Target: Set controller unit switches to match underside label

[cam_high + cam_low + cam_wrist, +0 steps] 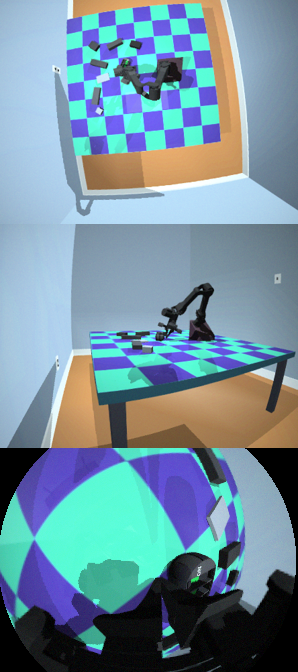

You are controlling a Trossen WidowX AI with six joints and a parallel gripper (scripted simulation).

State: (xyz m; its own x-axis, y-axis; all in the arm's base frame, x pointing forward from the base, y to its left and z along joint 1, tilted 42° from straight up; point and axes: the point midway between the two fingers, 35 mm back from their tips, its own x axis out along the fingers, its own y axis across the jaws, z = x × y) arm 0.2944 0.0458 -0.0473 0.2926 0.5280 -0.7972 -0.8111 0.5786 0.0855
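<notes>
With its fingers open and empty, the gripper (125, 80) (168, 337) (158, 580) sits just beside the switch unit (125, 62) (160, 337) (192, 570), a dark module with green showing. Looks like switch-pressing to me; next move needs a careful tip on one rocker. Grey blocks lie beyond.

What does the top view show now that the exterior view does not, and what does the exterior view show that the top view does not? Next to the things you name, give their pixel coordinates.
Only the top view: green on the switch face of the controller unit (126, 62) (160, 336).

Only the exterior view: the table legs (118, 425) and a wall plate on the right-hand wall (277, 278).

Both: the controller unit, the arm's dark reddish base (178, 74) (195, 332), a wall plate on the left-hand wall (56, 70) (57, 362) and the small pale block (99, 110) (147, 349).
</notes>
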